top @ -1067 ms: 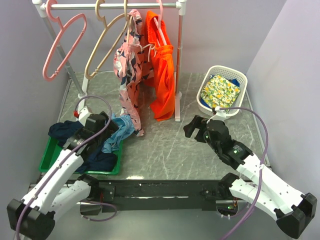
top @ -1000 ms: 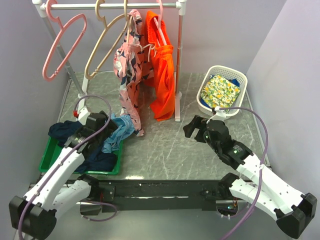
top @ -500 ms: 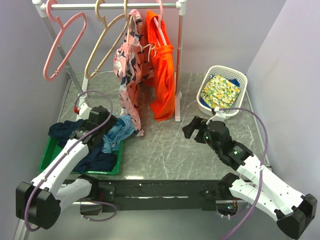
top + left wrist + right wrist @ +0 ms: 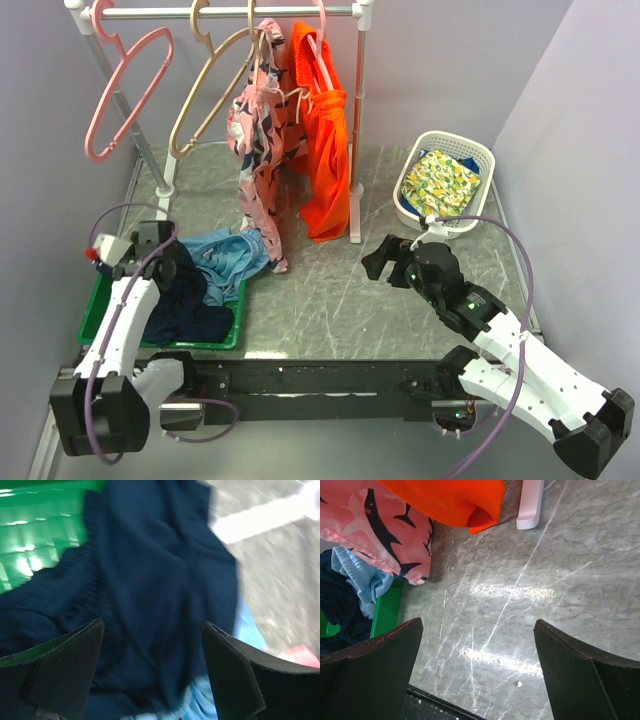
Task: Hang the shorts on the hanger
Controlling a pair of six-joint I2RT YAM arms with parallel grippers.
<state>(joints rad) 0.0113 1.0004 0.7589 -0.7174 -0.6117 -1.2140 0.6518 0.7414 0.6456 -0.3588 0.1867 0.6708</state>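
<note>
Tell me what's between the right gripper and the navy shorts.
Bare table, then the green tray's rim and the light blue shorts, before the navy shorts; the top view shows it.

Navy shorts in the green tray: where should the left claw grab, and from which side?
Pinch the gathered waistband of the navy shorts, coming straight down. They lie crumpled in the green tray, whose walls likely block a side approach; the ribbed band is the thickest fold. The left claw hangs open above; avoid the light blue shorts alongside.

Your left arm (image 4: 120,322) and right arm (image 4: 525,357) are white, with black joints (image 4: 100,415), black wedge fingers (image 4: 62,672), and looping purple cables (image 4: 497,222).
</note>
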